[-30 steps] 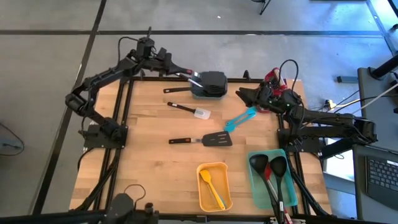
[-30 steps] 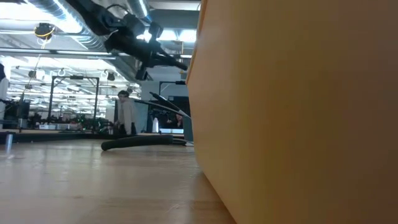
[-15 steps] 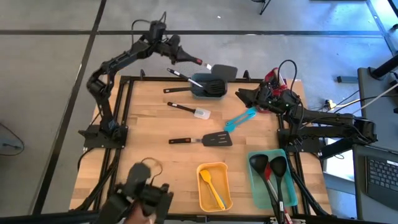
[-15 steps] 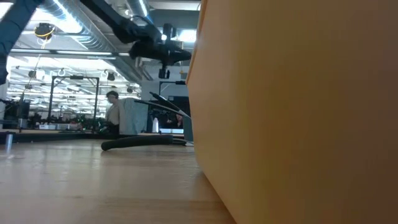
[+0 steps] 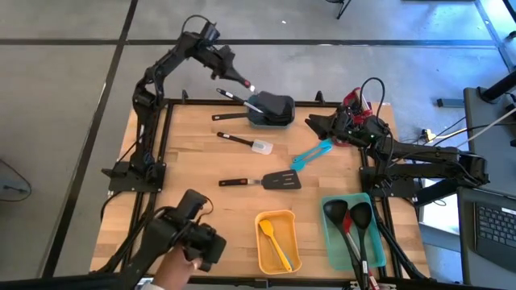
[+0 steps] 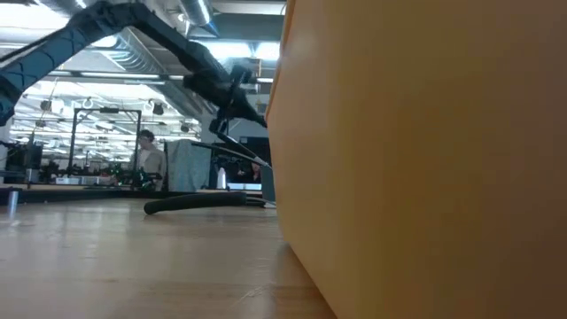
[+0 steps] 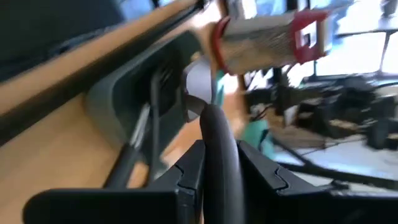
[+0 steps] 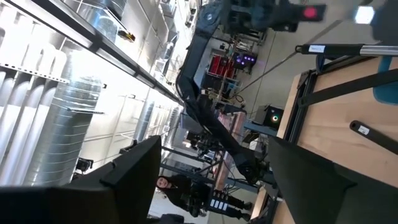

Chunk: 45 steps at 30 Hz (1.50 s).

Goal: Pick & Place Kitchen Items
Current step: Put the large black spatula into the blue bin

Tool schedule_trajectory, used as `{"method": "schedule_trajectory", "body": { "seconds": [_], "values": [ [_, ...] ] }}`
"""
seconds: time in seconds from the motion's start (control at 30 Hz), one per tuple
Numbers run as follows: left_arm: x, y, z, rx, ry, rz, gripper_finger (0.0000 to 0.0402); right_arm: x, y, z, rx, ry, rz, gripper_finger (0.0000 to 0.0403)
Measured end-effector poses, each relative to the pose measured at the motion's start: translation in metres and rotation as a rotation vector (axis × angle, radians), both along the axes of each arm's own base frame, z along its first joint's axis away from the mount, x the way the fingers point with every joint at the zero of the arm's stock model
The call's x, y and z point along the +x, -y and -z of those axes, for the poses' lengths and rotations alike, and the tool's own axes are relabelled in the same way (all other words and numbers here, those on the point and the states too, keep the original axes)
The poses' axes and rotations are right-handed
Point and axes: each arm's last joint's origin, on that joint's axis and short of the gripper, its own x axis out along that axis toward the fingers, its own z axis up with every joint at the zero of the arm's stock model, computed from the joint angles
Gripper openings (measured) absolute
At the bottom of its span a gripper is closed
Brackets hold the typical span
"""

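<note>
The left gripper (image 5: 239, 78) is up over the far edge of the table (image 5: 201, 205), fingers clamped on the dark handle of a black turner (image 5: 270, 105), and the wrist view confirms that grip: the handle runs straight out between the two pads. The turner's wide head hangs over the grey bin (image 5: 260, 117) at the far side of the table, where another dark-handled utensil already pokes out. The right gripper (image 5: 316, 125) waits at the table's far right corner, jaws spread wide, nothing between them. Still lying on the wood: a white-headed spatula (image 5: 246, 142), teal tongs (image 5: 310, 154) just beside the right gripper, and a black slotted turner (image 5: 262, 180) mid-table. Near the front, a yellow spatula (image 5: 274, 244) sits in the yellow bin (image 5: 260, 258), two black ladles (image 5: 348, 221) in the teal tray (image 5: 332, 243).
</note>
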Motion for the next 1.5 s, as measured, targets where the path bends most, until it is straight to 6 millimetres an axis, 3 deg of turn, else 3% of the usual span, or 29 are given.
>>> {"method": "schedule_trajectory", "body": {
  "seconds": [0.17,0.47,0.8,1.17,1.37,1.5],
  "values": [
    [0.008,-0.003,0.016,0.034,-0.046,0.025,0.0059,0.0,0.0,0.0,0.007,0.002,-0.002,0.0295],
    [0.02,-0.004,0.027,0.063,-0.084,0.019,0.0059,0.0,0.0,0.001,0.009,-0.002,0.001,0.0295],
    [0.058,0.008,0.044,0.085,-0.089,0.09,0.0059,0.0,0.0,0.001,0.01,-0.006,0.001,0.0295],
    [0.055,0.003,0.044,0.075,-0.134,0.014,0.0059,0.0,0.0,0.001,0.01,-0.006,0.001,0.0295],
    [0.054,0.004,0.045,0.067,-0.172,0.007,0.0103,0.0,0.0,0.001,0.01,-0.006,0.001,0.0295],
    [0.052,0.006,0.046,0.071,-0.195,0.02,0.0107,0.0,0.0,0.001,0.01,-0.006,0.001,0.0295]
  ]
}}
